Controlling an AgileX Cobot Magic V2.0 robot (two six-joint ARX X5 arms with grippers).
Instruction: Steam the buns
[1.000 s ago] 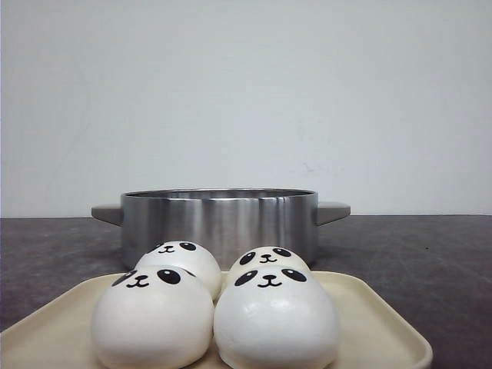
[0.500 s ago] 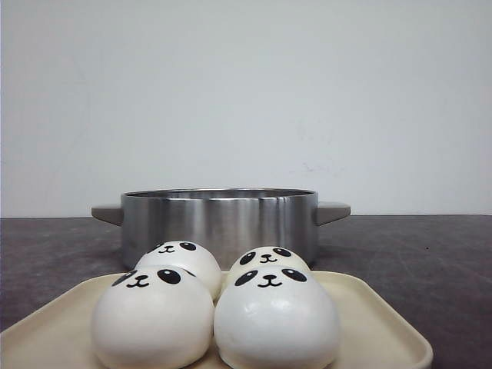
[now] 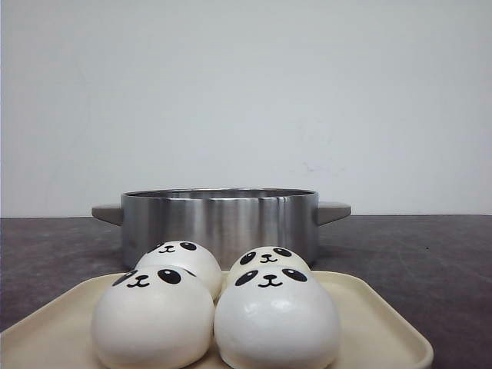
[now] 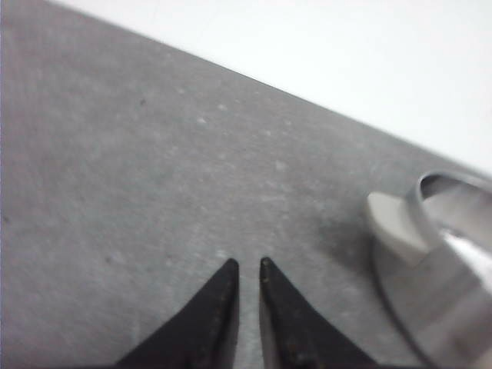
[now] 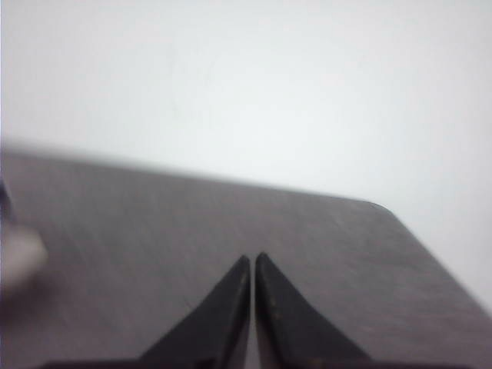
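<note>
Steel pot at twelve o'clock behind four buns on their tray; left gripper and right gripper both closed, empty.

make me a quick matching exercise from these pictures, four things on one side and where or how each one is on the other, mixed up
Things:
1. buns
2. pot
3. tray
4. left gripper

Descriptions:
A. steel, standing on the table behind the tray
B. cream, nearest the camera, carrying the food
C. white with panda faces, four in a cluster
D. black, fingers nearly together, holding nothing, over bare table beside a pot handle

Pairs: 1-C, 2-A, 3-B, 4-D
</note>
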